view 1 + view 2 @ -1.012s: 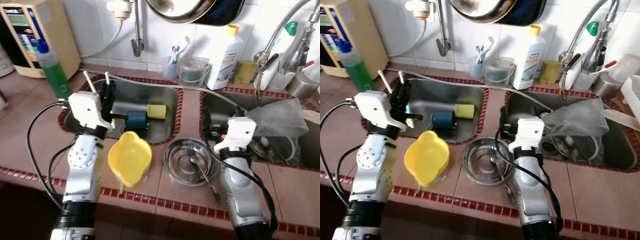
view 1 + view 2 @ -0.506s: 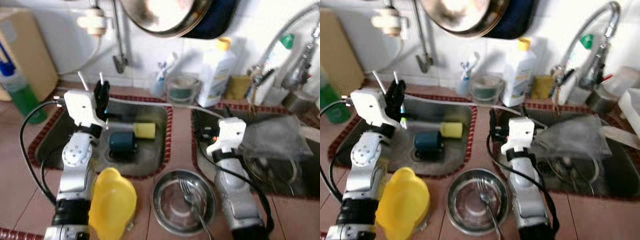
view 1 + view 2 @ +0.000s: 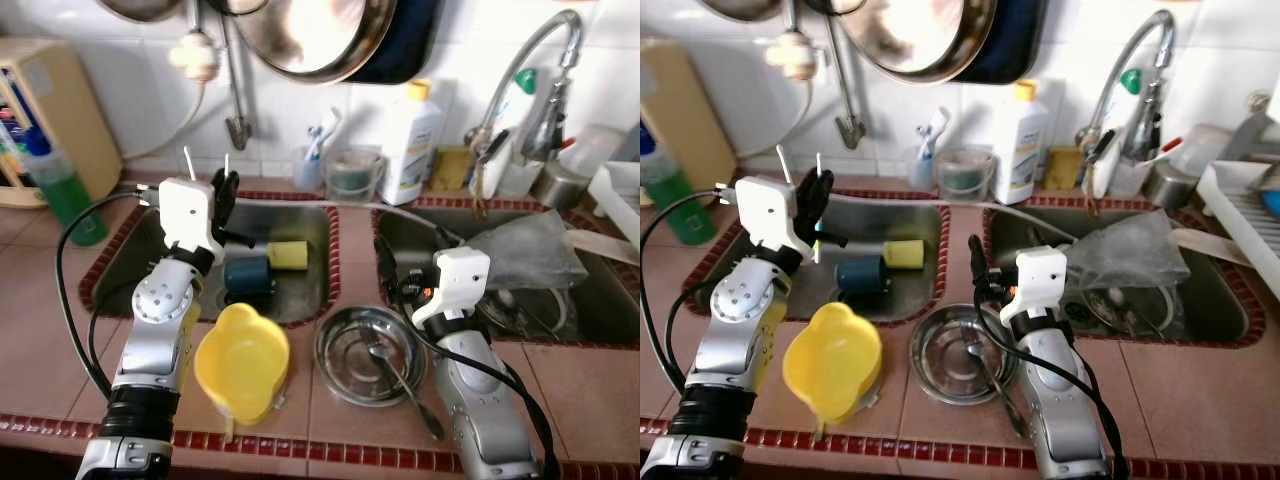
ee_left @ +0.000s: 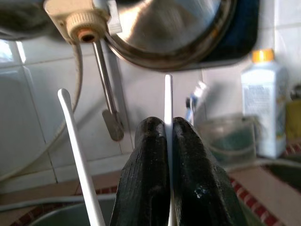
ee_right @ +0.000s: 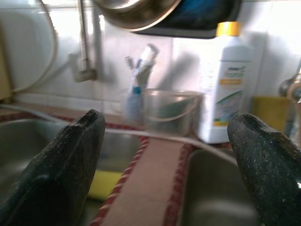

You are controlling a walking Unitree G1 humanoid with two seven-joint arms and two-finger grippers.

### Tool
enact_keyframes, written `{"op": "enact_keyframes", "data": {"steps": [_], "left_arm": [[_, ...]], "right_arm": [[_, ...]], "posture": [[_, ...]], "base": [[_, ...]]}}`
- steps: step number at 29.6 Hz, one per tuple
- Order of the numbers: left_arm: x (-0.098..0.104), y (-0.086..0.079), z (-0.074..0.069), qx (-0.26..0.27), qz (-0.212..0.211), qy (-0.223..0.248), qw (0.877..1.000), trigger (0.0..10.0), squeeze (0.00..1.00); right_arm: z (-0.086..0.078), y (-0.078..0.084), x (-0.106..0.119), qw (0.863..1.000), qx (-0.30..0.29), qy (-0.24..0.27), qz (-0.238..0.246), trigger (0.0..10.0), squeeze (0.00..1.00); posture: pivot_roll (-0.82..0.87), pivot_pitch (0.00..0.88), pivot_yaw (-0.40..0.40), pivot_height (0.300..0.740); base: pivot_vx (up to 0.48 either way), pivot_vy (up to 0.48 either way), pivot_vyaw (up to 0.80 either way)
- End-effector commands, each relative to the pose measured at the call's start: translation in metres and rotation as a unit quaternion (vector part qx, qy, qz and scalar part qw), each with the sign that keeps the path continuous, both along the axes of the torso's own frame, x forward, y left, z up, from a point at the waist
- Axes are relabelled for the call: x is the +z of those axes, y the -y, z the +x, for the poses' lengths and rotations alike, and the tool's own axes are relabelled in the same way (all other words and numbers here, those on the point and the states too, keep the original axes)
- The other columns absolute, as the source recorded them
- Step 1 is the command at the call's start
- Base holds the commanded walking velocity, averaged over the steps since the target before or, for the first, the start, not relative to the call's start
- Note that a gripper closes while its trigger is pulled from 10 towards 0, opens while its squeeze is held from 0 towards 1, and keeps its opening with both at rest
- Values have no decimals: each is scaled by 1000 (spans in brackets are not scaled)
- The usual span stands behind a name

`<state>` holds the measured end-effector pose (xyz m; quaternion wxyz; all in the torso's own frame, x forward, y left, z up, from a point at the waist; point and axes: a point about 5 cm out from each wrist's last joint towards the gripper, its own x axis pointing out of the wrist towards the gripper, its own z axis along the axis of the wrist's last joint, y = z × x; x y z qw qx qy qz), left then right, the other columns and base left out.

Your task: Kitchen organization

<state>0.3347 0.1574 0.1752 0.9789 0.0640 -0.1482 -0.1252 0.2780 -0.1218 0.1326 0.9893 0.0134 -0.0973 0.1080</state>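
My left gripper (image 3: pixel 222 192) is raised over the left sink (image 3: pixel 125 262) and shut on a thin white stick (image 4: pixel 168 94). A second white stick (image 4: pixel 75 136) stands up beside the fingers; whether it is gripped too I cannot tell. My right gripper (image 5: pixel 169 155) is open and empty, held above the right sink near its left edge. A yellow jug (image 3: pixel 243 362) and a steel bowl (image 3: pixel 352 335) with a fork (image 3: pixel 398 368) in it sit on the counter in front. In the left sink lie a dark blue cup (image 3: pixel 247 273) and a yellow cup (image 3: pixel 287 255).
Behind the sinks stand a clear tub (image 3: pixel 352 172) with toothbrushes, a white detergent bottle (image 3: pixel 410 140) and a green bottle (image 3: pixel 62 190). A pan (image 3: pixel 320 35) hangs on the wall. A plastic bag (image 3: pixel 525 255) lies in the right sink under the tap (image 3: pixel 520 70).
The camera has shifted, so the whole scene sits differently in the picture. My left gripper still holds the white stick over the left sink and my right gripper stays open.
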Motion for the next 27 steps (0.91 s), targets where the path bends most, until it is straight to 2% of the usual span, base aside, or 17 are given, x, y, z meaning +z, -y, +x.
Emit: {"op": "enact_keyframes", "data": {"steps": [1,10,15,21,27], "left_arm": [[8,3,5,-9,11,5,1000,10000,0],[3,3,15,-17,49,-21,998,10000,0],[-3,3,20,-18,77,-40,996,10000,0],[-2,3,25,-24,95,-41,994,10000,0],[-5,5,28,-35,90,-56,994,10000,0]], "right_arm": [[-2,-2,4,1000,14,1,0,10000,0],[-14,-10,5,998,58,-17,7,10000,0],[-27,-15,5,995,98,-33,4,10000,0],[-34,-10,7,994,99,-43,8,10000,0],[-40,-12,7,993,106,-51,10,10000,0]], "posture": [[-82,21,46,740],[-93,32,60,740],[-104,48,69,740],[-114,58,78,740],[-124,64,85,740]], "base": [[0,0,0],[0,0,0],[0,0,0],[0,0,0],[0,0,0]]}}
